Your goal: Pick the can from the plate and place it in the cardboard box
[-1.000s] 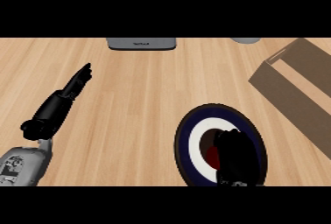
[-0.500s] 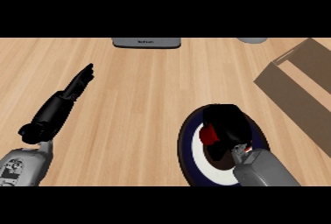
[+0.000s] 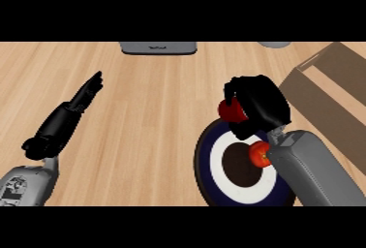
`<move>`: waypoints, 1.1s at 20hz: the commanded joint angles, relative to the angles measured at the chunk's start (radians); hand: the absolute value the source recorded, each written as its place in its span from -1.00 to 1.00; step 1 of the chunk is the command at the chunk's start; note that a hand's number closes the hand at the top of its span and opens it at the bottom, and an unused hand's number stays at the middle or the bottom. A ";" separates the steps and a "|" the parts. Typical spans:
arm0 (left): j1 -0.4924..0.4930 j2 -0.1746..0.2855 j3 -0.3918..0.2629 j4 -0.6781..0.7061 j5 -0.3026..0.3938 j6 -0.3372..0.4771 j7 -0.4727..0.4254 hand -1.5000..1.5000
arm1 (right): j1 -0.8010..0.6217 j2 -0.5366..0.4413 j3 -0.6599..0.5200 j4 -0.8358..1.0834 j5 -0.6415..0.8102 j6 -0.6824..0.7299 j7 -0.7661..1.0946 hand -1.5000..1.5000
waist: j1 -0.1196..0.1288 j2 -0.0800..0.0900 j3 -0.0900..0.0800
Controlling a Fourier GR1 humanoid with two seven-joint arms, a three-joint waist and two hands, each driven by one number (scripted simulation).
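Note:
My right hand (image 3: 259, 102) is curled round a red can (image 3: 229, 111), which shows at the hand's left side, over the far rim of the plate (image 3: 208, 167). The plate is round, with a dark blue rim, a white ring and a brown middle, and lies at the lower right. The open cardboard box (image 3: 319, 83) stands to the right of the hand, partly cut off by the view's edge. My left hand (image 3: 70, 114) rests at the left with straight fingers pointing away, holding nothing.
A small red round thing with a green spot (image 3: 259, 154) lies on the plate against my right forearm (image 3: 314, 172). A grey flat object (image 3: 159, 47) sits at the counter's far edge, and a grey round thing (image 3: 275, 44) shows at the top right.
My right hand closed on the can over the plate's middle, then moved away from me toward the plate's far rim with the can in it. The left hand stayed still.

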 commanded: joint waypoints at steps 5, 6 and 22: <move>-0.011 -0.011 0.015 0.001 -0.012 0.004 0.022 0.00 | -0.047 0.005 -0.217 -0.143 -0.010 -0.045 0.153 1.00 | -0.019 -0.005 0.000; 0.005 0.020 0.044 0.018 0.015 -0.032 -0.024 0.00 | -0.074 -0.007 -0.272 -0.164 -0.035 -0.022 0.187 1.00 | -0.020 -0.005 -0.001; -0.051 -0.048 0.025 0.051 -0.061 -0.001 -0.011 0.00 | -0.154 -0.259 -0.614 0.230 -0.060 -0.099 0.058 1.00 | -0.003 0.004 0.000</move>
